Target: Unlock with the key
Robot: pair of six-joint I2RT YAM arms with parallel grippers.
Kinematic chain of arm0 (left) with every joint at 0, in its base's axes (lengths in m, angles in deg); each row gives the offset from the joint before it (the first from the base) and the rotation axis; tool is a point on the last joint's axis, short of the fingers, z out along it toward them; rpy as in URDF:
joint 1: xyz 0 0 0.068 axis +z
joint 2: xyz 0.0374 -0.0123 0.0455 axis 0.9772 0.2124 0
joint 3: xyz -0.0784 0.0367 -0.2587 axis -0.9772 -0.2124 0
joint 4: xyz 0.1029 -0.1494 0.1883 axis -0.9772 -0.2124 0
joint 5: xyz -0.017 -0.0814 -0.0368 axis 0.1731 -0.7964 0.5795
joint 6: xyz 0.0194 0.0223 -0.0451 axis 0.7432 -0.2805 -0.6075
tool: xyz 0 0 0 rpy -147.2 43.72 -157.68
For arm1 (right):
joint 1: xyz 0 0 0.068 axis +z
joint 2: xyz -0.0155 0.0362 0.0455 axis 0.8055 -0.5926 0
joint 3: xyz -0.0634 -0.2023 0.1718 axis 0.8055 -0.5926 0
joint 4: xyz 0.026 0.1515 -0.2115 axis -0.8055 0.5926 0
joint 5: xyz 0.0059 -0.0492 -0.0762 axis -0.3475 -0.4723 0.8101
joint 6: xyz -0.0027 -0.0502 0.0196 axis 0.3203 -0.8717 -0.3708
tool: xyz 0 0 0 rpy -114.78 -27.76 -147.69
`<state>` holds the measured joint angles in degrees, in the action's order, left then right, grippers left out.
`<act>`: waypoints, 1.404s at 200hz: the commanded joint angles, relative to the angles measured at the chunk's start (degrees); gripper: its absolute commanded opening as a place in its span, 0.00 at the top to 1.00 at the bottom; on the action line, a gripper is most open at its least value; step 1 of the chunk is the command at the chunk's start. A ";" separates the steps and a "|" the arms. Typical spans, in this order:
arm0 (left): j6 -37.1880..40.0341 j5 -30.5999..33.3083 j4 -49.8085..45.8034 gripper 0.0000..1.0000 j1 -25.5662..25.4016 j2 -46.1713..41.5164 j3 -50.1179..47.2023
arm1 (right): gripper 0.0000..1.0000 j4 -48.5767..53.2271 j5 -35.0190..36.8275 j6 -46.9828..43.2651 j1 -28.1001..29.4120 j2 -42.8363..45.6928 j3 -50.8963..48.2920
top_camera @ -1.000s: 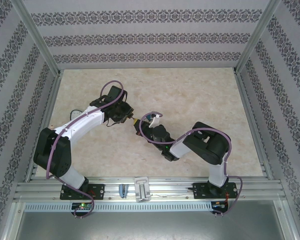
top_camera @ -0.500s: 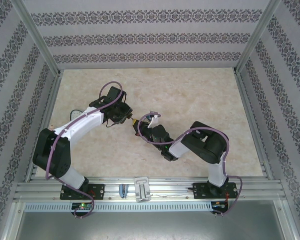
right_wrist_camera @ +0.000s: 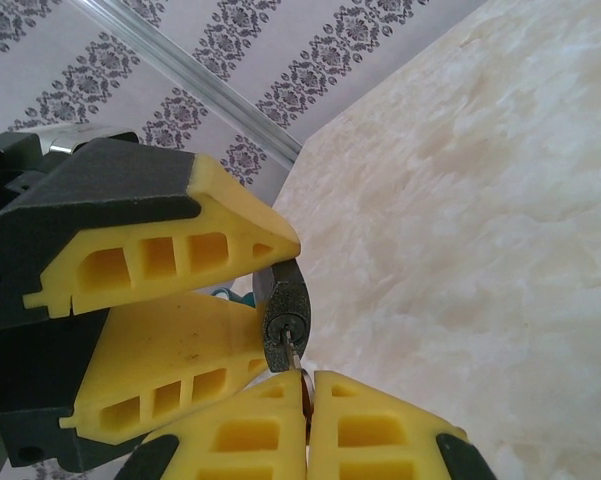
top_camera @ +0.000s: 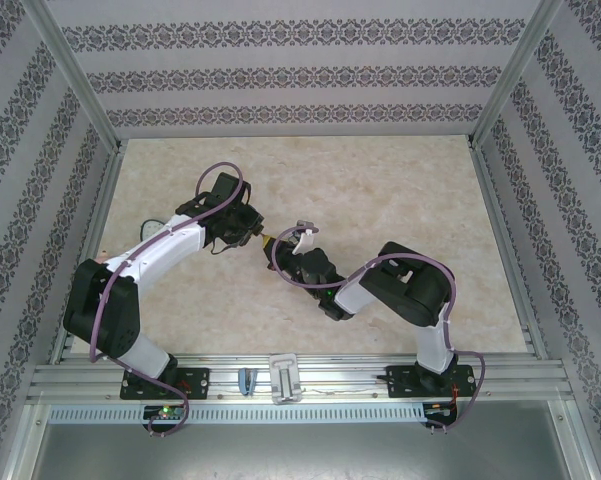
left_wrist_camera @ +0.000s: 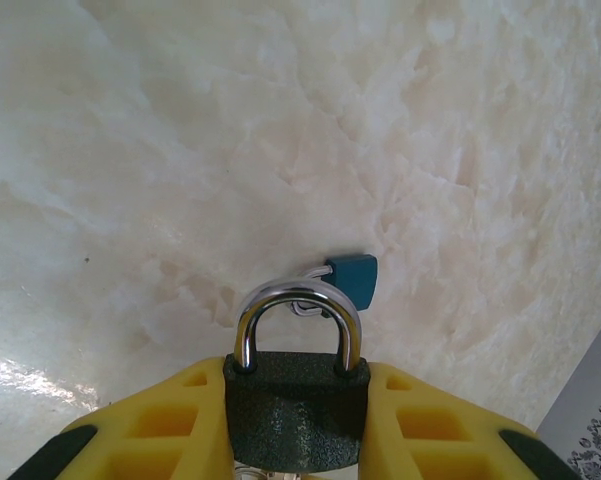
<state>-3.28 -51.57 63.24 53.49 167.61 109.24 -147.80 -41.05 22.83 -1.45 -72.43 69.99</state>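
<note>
A dark padlock [left_wrist_camera: 295,410] with a closed silver shackle [left_wrist_camera: 298,300] sits upright between the yellow fingers [left_wrist_camera: 150,430] of my left gripper [left_wrist_camera: 295,425], which is shut on its body. A small blue padlock lies on the table beyond the shackle. In the right wrist view the padlock's underside [right_wrist_camera: 285,315] faces me, and the key [right_wrist_camera: 294,355] has its blade in the keyhole. My right gripper [right_wrist_camera: 306,395] is shut on the key's head. From above, the left gripper [top_camera: 252,230] and right gripper [top_camera: 278,252] meet nose to nose over the middle of the table.
The marble-patterned table [top_camera: 380,200] is fenced by patterned walls and an aluminium frame [top_camera: 500,230]. A white object [top_camera: 152,228] lies by the left arm. A small blue part [top_camera: 248,378] and a white part [top_camera: 284,378] sit on the front rail.
Both grippers have drifted slightly left and away together, still joined at the padlock. The right arm's elbow has shifted left. Neither grip has changed.
</note>
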 commanded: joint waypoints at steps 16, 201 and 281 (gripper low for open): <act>0.13 -7.32 1.52 0.72 -1.55 -1.42 -1.03 | 1.00 -4.93 -6.58 5.09 -1.41 0.16 3.88; 4.60 -10.34 3.18 0.72 -3.55 -4.39 -3.43 | 1.00 -4.84 -21.61 12.38 -5.84 0.75 5.85; 7.89 -8.08 0.44 0.72 0.67 -7.23 -3.83 | 0.75 -0.80 -23.72 9.98 -8.30 5.43 -2.91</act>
<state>1.99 -55.81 65.87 53.49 162.64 105.83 -146.53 -62.87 34.07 -8.95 -69.61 69.55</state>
